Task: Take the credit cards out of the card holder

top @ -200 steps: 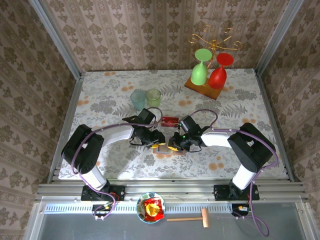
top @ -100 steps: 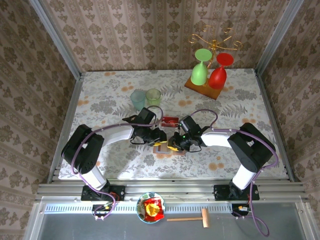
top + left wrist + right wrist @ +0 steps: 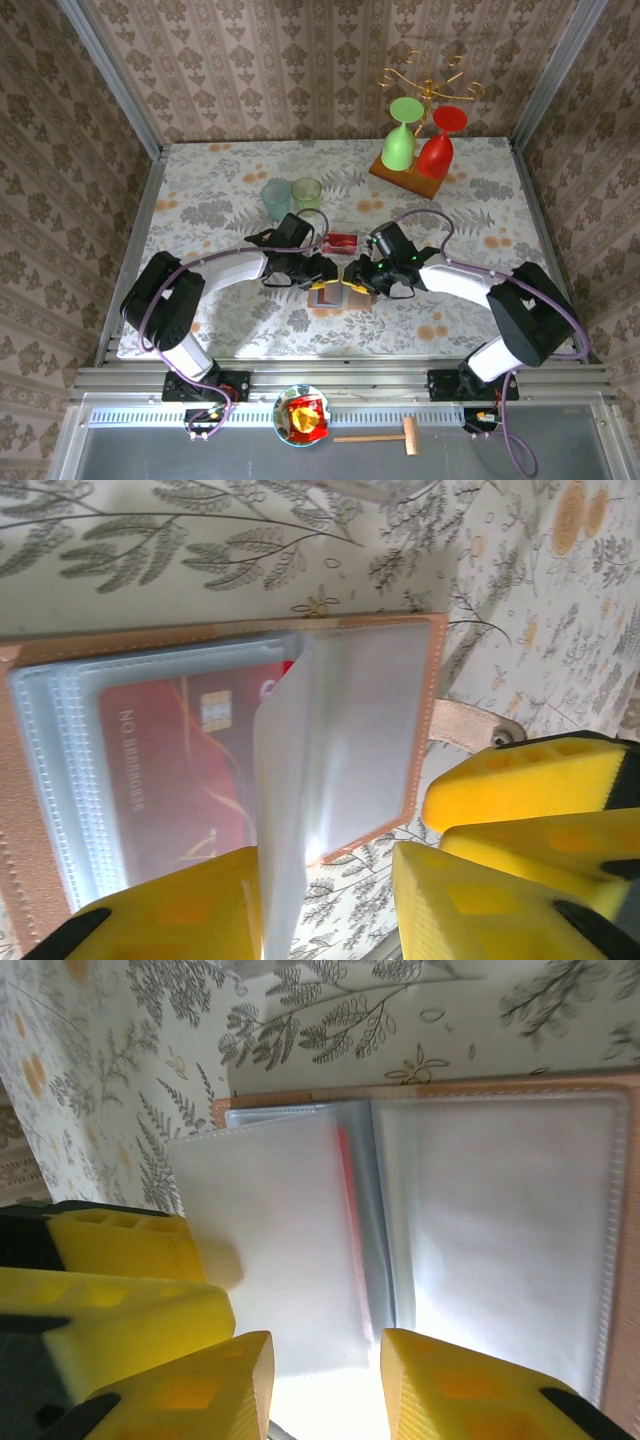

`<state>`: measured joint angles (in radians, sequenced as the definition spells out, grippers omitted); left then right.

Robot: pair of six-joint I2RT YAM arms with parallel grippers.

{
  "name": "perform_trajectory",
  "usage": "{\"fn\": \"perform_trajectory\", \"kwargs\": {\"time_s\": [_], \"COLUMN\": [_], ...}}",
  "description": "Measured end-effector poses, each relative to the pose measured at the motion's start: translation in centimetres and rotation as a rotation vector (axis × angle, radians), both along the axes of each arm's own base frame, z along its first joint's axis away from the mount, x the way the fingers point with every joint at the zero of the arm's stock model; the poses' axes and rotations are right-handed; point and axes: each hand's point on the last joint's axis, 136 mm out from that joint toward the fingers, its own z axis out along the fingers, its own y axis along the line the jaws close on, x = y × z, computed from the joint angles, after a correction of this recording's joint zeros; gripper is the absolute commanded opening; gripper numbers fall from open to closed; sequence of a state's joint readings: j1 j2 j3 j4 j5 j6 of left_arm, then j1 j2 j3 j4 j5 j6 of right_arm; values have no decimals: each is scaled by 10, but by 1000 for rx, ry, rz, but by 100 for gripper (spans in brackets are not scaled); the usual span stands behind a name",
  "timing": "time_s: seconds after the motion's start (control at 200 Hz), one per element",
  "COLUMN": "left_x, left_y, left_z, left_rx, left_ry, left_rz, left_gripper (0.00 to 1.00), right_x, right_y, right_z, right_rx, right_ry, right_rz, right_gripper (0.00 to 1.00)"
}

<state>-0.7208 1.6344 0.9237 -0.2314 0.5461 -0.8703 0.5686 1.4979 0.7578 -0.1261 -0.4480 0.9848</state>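
Observation:
The card holder [image 3: 335, 294] lies open on the flowered table between my two grippers. Its tan rim [image 3: 432, 720] frames clear plastic sleeves, and a red credit card [image 3: 170, 770] with a chip sits inside one of them. One sleeve leaf [image 3: 285, 820] stands up against the inner side of my left finger. My left gripper [image 3: 325, 885] is open over the holder. My right gripper [image 3: 325, 1365] is open too, with sleeve leaves [image 3: 280, 1250] and a red card edge [image 3: 347, 1210] in front of its gap. In the top view the left gripper [image 3: 318, 272] and right gripper [image 3: 356, 278] almost touch.
A small clear tray [image 3: 340, 240] with something red in it lies just behind the holder. Two pale cups [image 3: 290, 196] stand at the back left. A wooden board [image 3: 408, 176] with a green and a red goblet stands at the back right. A bowl [image 3: 302, 415] and a mallet [image 3: 385, 437] lie below the table's front edge.
The right arm has swung outward to the right and its gripper has shifted slightly right at the holder. The left arm has hardly moved.

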Motion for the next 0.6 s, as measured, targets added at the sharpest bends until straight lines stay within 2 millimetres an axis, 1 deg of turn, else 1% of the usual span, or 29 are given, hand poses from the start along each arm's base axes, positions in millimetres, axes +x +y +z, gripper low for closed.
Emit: {"fn": "perform_trajectory", "kwargs": {"time_s": [0.165, 0.295, 0.41, 0.6], "left_x": [4, 6, 6, 3], "left_y": [-16, -30, -39, -50], "left_z": [17, 22, 14, -4], "left_rx": [-40, -63, -64, -56], "left_ry": [-31, -40, -25, 12], "left_rz": [-26, -51, -70, -97], "left_gripper": [39, 40, 40, 41], "right_x": [1, -1, -4, -15], "right_y": [-20, -33, -42, -53], "right_z": [14, 26, 30, 28], "right_rx": [-32, -49, -68, -93], "right_ry": [-33, -62, -78, -74], "right_rz": [-27, -49, -60, -75], "right_gripper": [36, 37, 37, 39]}}
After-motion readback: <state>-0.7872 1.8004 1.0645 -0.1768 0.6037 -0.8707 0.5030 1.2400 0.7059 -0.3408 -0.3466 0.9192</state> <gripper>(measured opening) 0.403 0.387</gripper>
